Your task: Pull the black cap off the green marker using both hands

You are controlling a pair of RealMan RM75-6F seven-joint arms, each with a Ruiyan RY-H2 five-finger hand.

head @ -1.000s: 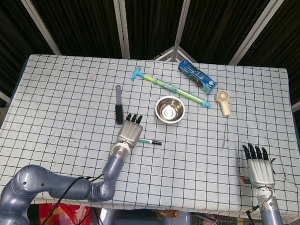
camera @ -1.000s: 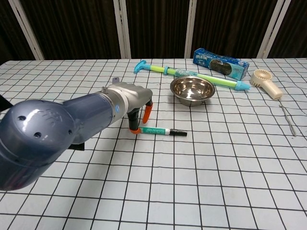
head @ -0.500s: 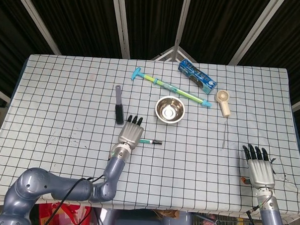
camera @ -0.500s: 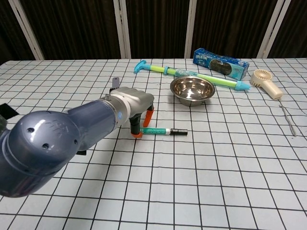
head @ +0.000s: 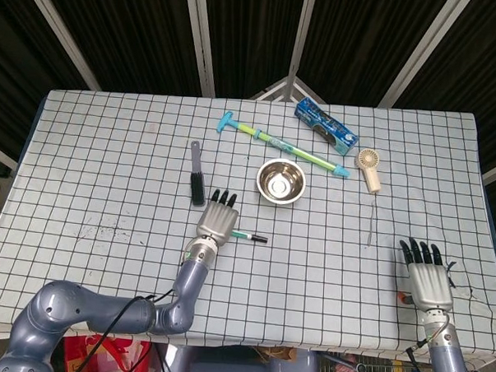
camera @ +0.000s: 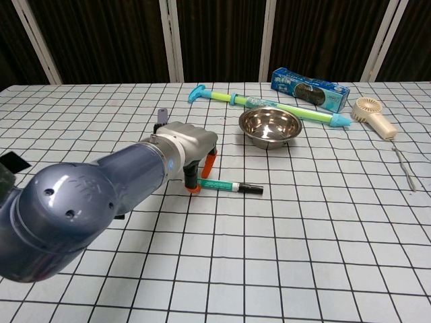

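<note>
Little is done: the green marker (camera: 219, 184) lies capped on the desk (head: 109, 172), the left hand (head: 218, 219) arched over its 9 o'clock end, the right hand (head: 426, 274) spread idle at 4 o'clock.

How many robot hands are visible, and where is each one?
2. The left hand is over the table, at the marker, near the bowl. The right hand is at the table's near right edge, far from the marker.
</note>
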